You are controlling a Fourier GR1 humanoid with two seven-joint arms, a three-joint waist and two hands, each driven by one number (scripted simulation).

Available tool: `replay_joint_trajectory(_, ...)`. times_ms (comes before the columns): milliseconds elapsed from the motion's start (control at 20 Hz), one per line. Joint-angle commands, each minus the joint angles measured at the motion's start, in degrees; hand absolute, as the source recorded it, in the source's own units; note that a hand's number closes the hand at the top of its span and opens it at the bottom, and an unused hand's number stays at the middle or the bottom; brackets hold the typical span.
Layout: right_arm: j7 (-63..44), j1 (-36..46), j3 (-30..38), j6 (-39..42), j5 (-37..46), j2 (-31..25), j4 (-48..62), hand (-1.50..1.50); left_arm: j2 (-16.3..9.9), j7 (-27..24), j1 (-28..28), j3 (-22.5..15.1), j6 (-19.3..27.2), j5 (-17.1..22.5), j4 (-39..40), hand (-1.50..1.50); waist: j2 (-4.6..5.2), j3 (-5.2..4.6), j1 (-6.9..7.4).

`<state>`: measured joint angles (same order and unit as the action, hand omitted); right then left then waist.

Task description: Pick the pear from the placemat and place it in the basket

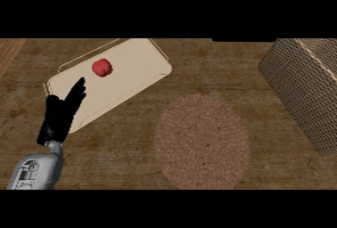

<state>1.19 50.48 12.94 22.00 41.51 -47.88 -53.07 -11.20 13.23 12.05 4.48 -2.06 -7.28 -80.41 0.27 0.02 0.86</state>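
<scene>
- left hand [63,113] hovers short of the red pear [102,67], fingers straight, holding nothing.
- pear looks small, light, rounded, likely to roll: cup it around the middle.

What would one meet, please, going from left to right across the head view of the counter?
Left hand → red pear on the beige placemat → round brown woven mat → woven basket at the right edge.

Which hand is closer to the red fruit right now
Left. The left hand reaches over the beige tray's near edge, just below the red fruit. The right hand is out of view.
</scene>
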Motion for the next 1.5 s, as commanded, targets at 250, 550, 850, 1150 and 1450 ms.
replay_joint_trajectory(250,1.4,0.9,4.6,-2.3,-3.0,3.9,14.3,-1.50,3.1,-0.1,-1.2,-2.2,2.7,-2.3,-1.0,0.00,0.03,0.02,0.33)
replay_joint_trajectory(550,9.4,1.6,7.8,-8.7,-4.5,3.7,20.3,-1.50,1.9,-1.6,3.6,-0.1,1.6,-1.5,4.7,0.00,0.29,0.03,0.05)
replay_joint_trajectory(850,7.7,2.5,14.9,-15.0,-10.5,4.6,18.7,-1.50,-0.7,-1.3,1.3,1.4,-0.9,-0.1,3.2,0.00,-0.01,-0.01,-0.36)
replay_joint_trajectory(1150,6.6,2.1,21.8,-15.1,-14.6,-4.4,23.3,-1.50,0.2,0.0,2.7,1.2,0.3,-0.5,1.8,0.00,-0.02,0.03,-0.38)
replay_joint_trajectory(1450,9.6,-2.2,26.8,-8.5,-17.9,-15.0,32.0,-1.50,1.6,1.3,1.0,-0.3,0.1,-0.4,-0.4,0.00,0.11,0.12,-0.02)
